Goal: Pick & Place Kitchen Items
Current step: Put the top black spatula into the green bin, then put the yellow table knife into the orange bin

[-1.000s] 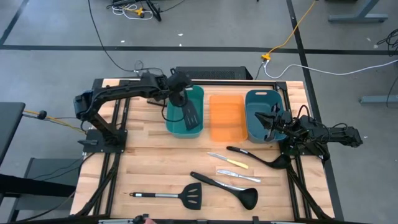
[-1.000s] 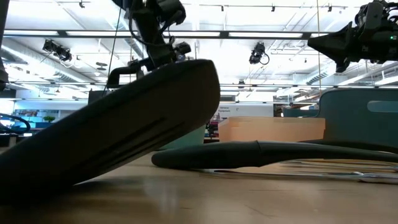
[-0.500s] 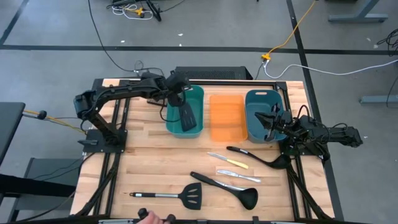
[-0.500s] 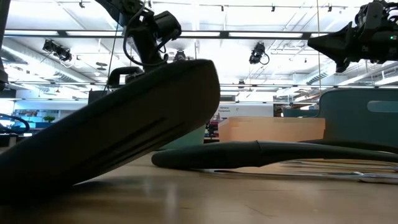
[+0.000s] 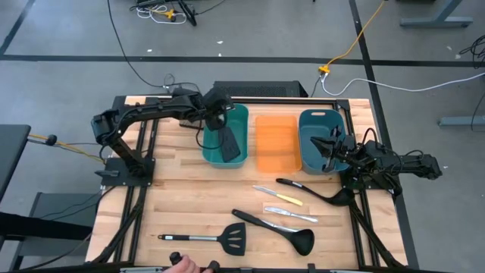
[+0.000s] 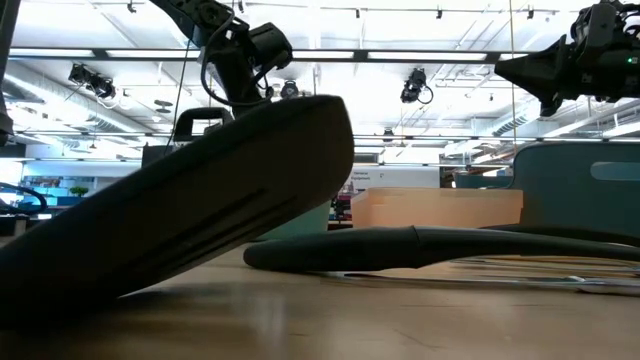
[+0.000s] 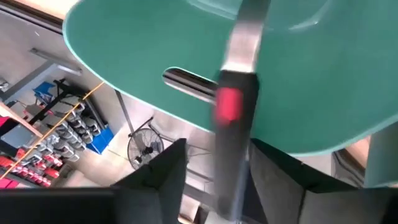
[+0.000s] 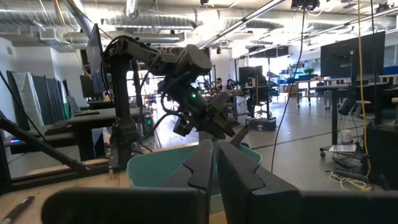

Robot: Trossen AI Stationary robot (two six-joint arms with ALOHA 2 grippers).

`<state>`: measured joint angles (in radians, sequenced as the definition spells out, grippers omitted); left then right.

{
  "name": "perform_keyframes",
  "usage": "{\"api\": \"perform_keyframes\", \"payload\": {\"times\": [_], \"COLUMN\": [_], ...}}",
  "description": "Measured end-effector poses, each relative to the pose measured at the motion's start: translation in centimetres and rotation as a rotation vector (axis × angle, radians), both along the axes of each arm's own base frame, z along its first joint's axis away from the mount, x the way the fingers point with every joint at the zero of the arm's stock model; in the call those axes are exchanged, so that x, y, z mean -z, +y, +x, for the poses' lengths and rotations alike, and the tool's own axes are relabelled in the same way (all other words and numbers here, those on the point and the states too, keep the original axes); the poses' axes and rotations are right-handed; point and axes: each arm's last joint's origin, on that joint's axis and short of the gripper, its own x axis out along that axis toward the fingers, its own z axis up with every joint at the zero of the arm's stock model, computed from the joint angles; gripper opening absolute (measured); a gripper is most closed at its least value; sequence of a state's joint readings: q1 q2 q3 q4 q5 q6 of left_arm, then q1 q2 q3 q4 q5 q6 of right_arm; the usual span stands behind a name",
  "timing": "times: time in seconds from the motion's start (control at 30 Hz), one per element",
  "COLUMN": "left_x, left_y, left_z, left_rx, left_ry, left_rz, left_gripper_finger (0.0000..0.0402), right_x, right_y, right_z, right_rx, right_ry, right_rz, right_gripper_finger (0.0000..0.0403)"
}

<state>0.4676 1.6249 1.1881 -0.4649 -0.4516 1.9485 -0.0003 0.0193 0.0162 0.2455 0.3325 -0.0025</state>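
My left gripper hangs over the far end of the teal bin and points down into it, open. The red-and-black handle of a black slotted spatula runs between its fingers, blurred, and the spatula's head is down inside the bin. My right gripper waits shut above the blue-green bin at the right. On the table lie two black ladles, a steel-handled spatula, a yellow-handled knife and a silver knife. My left gripper comes at the spatula handle slanting from above, with one finger on either side. A gap shows between that finger and the handle. Whether the other finger touches it, I cannot tell.
An orange bin stands between the two other bins. A person's hand shows at the table's near edge. In the low view the near spatula's head fills the left foreground, with a ladle behind it.
My left gripper has sunk a little toward the teal bin with the spatula, and the spatula's head now sits lower in the bin and closer to its middle. A person's hand has come into view at the table's near edge.
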Motion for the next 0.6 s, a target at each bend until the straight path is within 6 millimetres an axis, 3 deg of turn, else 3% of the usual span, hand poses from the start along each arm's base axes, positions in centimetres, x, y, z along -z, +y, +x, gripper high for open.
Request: {"api": "perform_keyframes", "payload": {"times": [0.13, 0.37, 0.5, 0.6], "left_x": [-0.1, -1.1, -3.8, -7.6], "left_y": [-0.7, -2.9, -5.1, -7.2], "left_z": [0.3, 1.5, 2.6, 2.8], "left_rx": [-0.003, -0.129, -0.234, -0.300], "left_ry": [0.014, 0.001, -0.127, -0.299], "left_rz": [0.032, 0.228, 0.334, 0.351], "left_gripper_finger": [0.0202, 0.0184, 0.0176, 0.0176], "right_x": [0.0, 0.0, 0.0, 0.0], "right_y": [0.0, 0.0, 0.0, 0.0], "right_z": [0.0, 0.0, 0.0, 0.0], "right_rx": [0.000, 0.000, 0.000, 0.000], "right_ry": [0.000, 0.000, 0.000, 0.000], "right_rz": [-0.001, -0.001, -0.001, -0.001], "right_gripper_finger": [0.0032, 0.0032, 0.0032, 0.0032]}}
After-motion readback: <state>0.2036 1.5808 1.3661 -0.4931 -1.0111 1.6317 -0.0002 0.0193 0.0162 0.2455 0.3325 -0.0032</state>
